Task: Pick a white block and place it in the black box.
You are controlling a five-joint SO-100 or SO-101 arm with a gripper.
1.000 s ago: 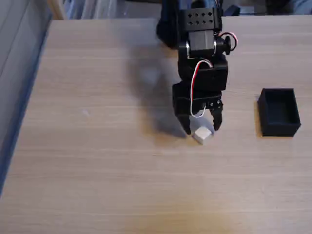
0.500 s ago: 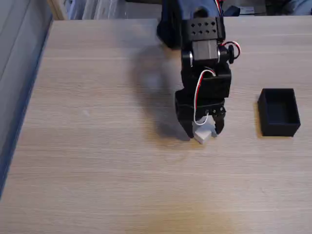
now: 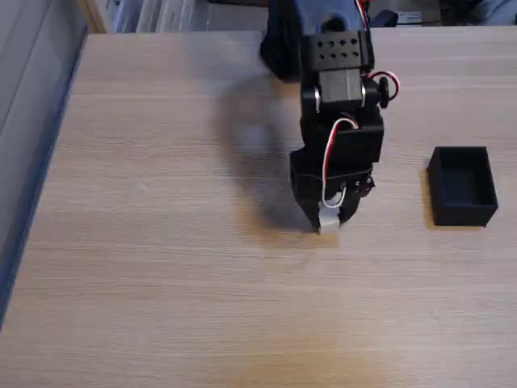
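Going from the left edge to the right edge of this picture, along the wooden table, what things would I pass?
Bare wooden table → black claw, shut on the white block → black box.

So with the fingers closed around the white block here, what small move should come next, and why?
Probably a short lift straight up. In the fixed view the gripper looks shut on the white block, which sits low by the wooden table. The black box stands apart to the right, so clearing the table before carrying across seems wise.
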